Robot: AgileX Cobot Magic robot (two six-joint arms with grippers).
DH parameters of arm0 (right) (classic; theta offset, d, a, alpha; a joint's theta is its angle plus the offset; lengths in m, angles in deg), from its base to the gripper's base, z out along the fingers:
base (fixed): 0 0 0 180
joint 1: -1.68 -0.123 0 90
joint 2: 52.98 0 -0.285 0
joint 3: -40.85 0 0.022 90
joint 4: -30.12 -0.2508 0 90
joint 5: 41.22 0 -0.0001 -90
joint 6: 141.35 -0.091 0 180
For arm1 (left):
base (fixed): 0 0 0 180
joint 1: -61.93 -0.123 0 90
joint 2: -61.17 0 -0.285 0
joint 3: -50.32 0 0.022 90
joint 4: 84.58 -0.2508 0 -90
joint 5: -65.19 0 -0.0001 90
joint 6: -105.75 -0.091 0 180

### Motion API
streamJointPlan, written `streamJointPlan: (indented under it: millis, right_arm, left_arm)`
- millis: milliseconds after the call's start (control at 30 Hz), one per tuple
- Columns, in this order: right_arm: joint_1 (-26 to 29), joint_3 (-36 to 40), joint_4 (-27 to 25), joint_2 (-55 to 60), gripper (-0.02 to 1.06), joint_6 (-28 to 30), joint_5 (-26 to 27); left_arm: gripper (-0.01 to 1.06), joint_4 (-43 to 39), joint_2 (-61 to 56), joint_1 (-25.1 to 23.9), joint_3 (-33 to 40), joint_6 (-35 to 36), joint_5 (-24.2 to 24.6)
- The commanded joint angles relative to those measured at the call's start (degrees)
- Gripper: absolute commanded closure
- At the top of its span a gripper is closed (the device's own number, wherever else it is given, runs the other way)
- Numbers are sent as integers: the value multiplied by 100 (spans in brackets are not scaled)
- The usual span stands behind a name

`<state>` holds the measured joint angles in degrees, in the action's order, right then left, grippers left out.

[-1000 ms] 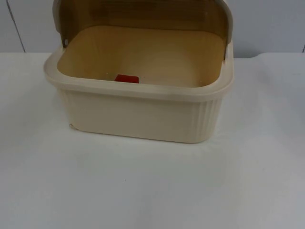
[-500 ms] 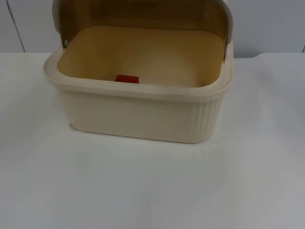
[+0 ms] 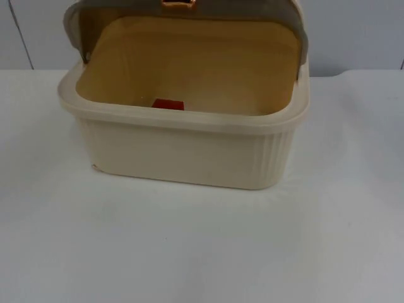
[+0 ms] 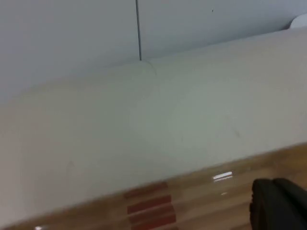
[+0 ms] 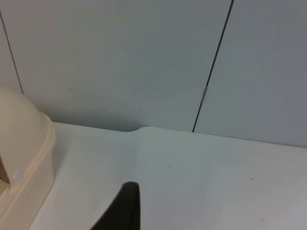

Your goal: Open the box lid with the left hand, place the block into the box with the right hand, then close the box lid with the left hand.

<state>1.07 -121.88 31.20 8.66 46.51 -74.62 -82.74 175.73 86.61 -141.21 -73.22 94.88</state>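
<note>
A cream plastic box (image 3: 183,154) stands on the white table, with a red block (image 3: 168,104) lying on its floor near the front wall. Its translucent brown lid (image 3: 189,9) is raised over the back rim, an orange latch (image 3: 178,2) showing on its edge. In the left wrist view my left gripper (image 4: 276,203) is right at the lid's brown surface (image 4: 206,196), beside reddish ribbed strips (image 4: 149,210). In the right wrist view my right gripper (image 5: 122,211) hangs over bare table to the side of the box's corner (image 5: 21,158).
White table top (image 3: 189,252) stretches in front of the box and to both sides. The grey partition wall (image 3: 353,31) rises just behind the box.
The lid has tipped forward over the box's back, bringing its orange latch into the top view. The block and the box have stayed put.
</note>
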Motion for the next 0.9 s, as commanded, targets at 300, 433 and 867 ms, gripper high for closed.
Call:
streamJointPlan:
  millis: [300,433,867]
  right_arm:
    - [-12,-30,18,-52,0,48,12]
    - [-12,-30,18,-52,0,48,12]
    - [-12,-30,18,-52,0,48,12]
  left_arm:
    - [105,53,15,453,58,127,610]
    - [105,53,15,465,69,227,789]
    - [105,49,-34,474,1107,330,702]
